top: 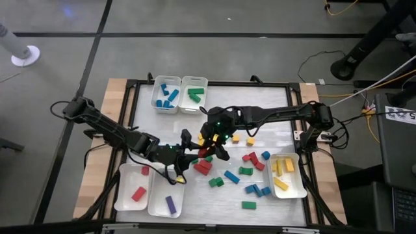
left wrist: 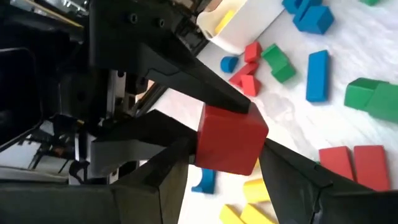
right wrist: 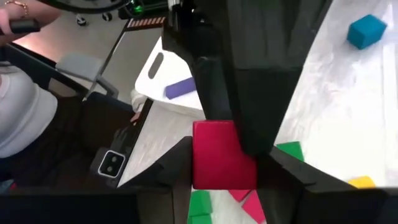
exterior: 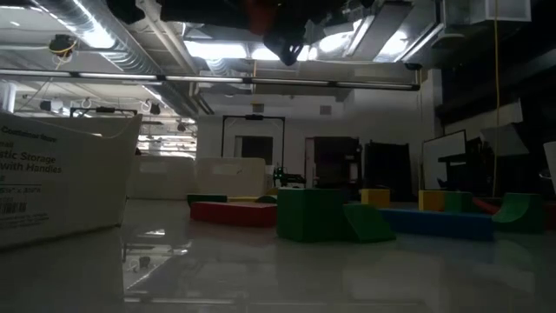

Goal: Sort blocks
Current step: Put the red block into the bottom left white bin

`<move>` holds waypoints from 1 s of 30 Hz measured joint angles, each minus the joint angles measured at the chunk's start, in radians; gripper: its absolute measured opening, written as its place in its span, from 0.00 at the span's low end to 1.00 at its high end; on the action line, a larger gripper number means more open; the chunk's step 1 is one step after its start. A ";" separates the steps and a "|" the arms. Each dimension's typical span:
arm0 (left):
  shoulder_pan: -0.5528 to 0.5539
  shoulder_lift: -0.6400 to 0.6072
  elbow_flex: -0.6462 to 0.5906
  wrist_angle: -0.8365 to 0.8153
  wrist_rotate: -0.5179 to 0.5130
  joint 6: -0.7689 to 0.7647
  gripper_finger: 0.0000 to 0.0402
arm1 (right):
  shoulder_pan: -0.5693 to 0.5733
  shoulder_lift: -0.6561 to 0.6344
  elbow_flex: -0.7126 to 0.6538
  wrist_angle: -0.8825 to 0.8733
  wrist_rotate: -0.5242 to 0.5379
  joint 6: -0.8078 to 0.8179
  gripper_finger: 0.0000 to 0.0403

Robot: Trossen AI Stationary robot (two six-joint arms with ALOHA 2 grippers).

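Left wrist view: right gripper pinches one solid red plastic cube [left wrist: 230, 138] mid-table, likely a handover. Left gripper [left wrist: 217, 165] is about to clamp it, probably bound for the red-block white tray [top: 127, 195] at the near-left corner.

Overhead camera looked straight down on my whole table [top: 195, 91], low one sat level across it, facing the room, both my wrist cameras pressed close, sharing one red cube [left wrist: 230, 140] between my fingers.
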 joint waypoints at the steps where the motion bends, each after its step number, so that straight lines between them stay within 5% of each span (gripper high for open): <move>1: 0.001 0.003 0.000 0.008 0.004 0.004 0.45 | 0.001 0.000 0.000 -0.001 0.000 0.000 0.36; 11: 0.030 0.011 0.000 0.061 0.021 0.023 0.45 | -0.001 -0.001 0.001 0.017 0.003 -0.010 0.36; 20: 0.041 0.012 -0.001 0.067 0.053 0.047 0.31 | 0.000 -0.001 0.001 0.013 -0.005 -0.006 0.37; 30: 0.042 0.012 -0.001 0.068 0.051 0.048 0.31 | 0.000 -0.001 0.001 0.013 0.001 -0.003 0.38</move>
